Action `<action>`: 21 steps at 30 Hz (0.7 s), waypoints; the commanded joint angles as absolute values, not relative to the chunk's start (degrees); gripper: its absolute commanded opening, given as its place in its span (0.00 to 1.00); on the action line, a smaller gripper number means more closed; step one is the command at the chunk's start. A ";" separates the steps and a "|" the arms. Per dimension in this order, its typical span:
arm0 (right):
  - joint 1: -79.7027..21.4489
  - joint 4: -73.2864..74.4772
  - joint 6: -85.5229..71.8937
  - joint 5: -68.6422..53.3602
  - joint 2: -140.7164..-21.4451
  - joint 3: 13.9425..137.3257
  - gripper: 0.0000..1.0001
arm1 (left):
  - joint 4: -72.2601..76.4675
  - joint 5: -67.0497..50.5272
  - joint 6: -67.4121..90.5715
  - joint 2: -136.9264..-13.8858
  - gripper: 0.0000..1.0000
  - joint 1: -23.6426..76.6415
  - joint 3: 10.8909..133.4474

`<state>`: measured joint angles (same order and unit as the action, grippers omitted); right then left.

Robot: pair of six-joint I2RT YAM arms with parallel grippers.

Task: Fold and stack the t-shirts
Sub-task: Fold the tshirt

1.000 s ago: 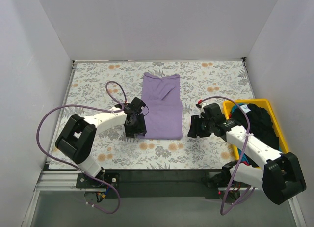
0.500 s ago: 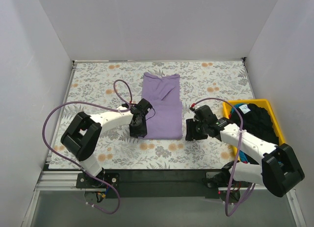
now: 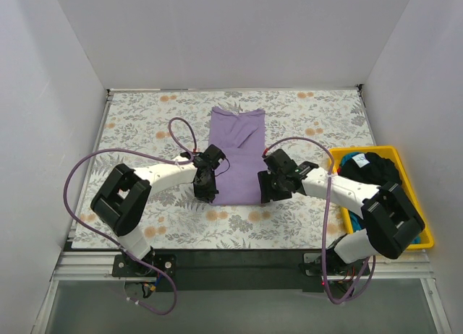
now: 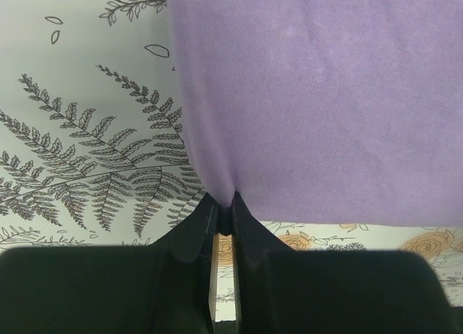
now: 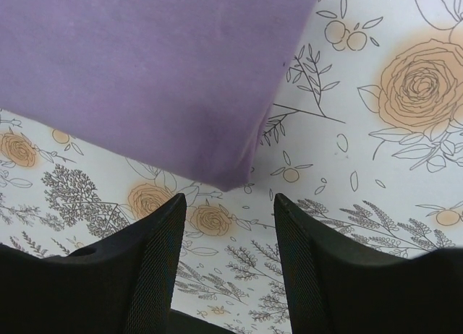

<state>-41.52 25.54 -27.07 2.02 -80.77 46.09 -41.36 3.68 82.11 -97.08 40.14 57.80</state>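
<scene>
A lavender t-shirt (image 3: 239,153) lies folded into a long strip on the flowered table, collar end far. My left gripper (image 3: 207,191) is at its near-left corner, shut on a pinch of the fabric (image 4: 226,197). At the near-right corner (image 5: 239,178) my right gripper (image 3: 265,191) stands open, its fingers (image 5: 155,247) on either side just short of the cloth and not touching it. A black t-shirt (image 3: 382,176) and a bright blue one (image 3: 352,160) lie bunched in the yellow tray.
The yellow tray (image 3: 369,149) sits at the right edge of the table, behind the right arm. Purple cables loop over both arms. White walls close the table on three sides.
My left gripper has closed on the shirt's near-left corner. The right arm swung left from beside the tray to the shirt's near-right corner, still open.
</scene>
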 commanded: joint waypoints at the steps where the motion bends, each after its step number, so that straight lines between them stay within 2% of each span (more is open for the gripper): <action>1: -42.27 25.84 -28.82 3.43 -82.96 48.87 0.59 | -43.15 0.44 81.83 -97.82 0.00 40.87 55.20; 11: -44.47 25.84 -29.62 6.41 -90.35 50.01 0.58 | -42.98 -1.84 82.09 -96.07 0.00 40.87 54.23; 21: -44.91 29.27 -29.79 8.52 -93.25 46.41 0.50 | -43.07 -2.72 82.62 -95.19 0.00 40.87 53.44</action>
